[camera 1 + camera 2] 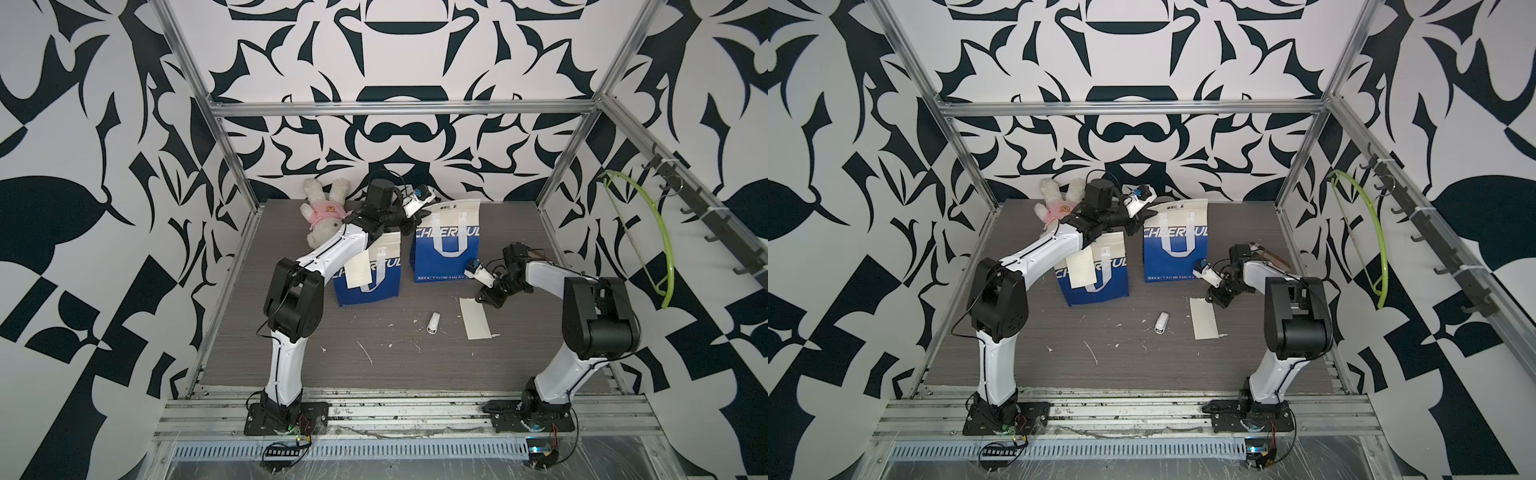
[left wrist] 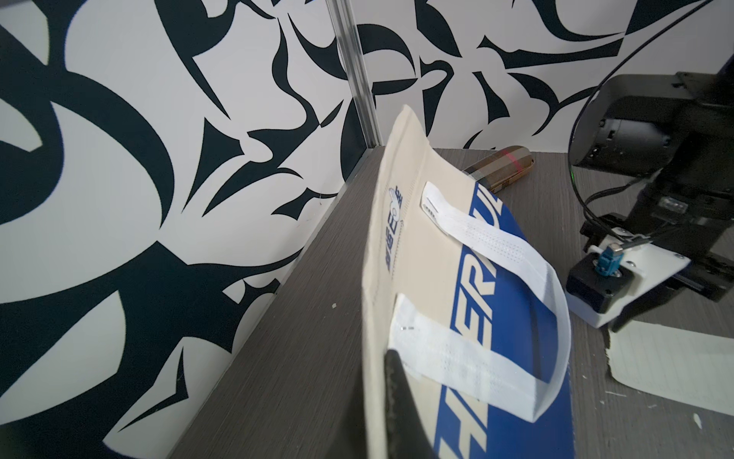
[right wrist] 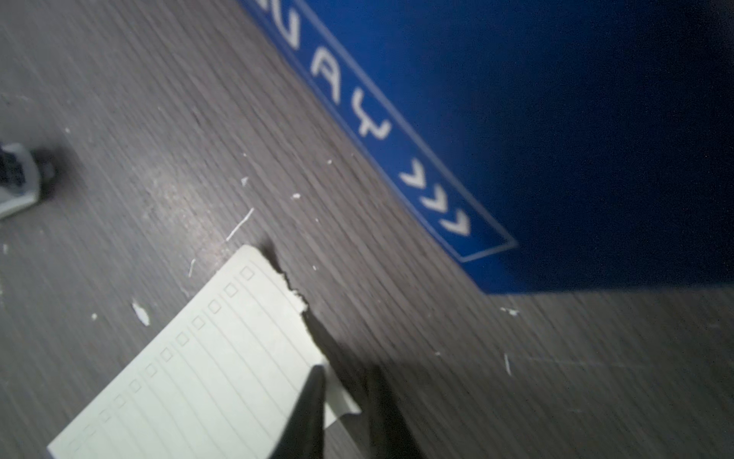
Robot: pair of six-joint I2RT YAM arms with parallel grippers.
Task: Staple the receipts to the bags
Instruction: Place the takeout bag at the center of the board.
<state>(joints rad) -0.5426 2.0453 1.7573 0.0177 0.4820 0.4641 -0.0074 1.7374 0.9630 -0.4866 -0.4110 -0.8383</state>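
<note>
**Item 1.** Left bag [image 1: 368, 286], upright, one receipt [image 1: 359, 274] hanging flat on its face; well apart from both sets of jaws.

**Item 2.** Left gripper [image 1: 409, 223], jaws together on the top rim of the right bag [image 1: 446, 253], apparently steadying it.

**Item 3.** Stapler [image 1: 433, 323], lying untouched on the table [image 1: 415, 365], near the right jaws.

**Item 4.** Loose receipt [image 1: 476, 320], flat on the table. One corner curls up between the jaws of the right gripper [image 3: 345, 381], which stand narrowly apart.

**Handling.** Probably featherlight, limp and easily torn, one edge being ragged. Pinch that corner gently.
</note>
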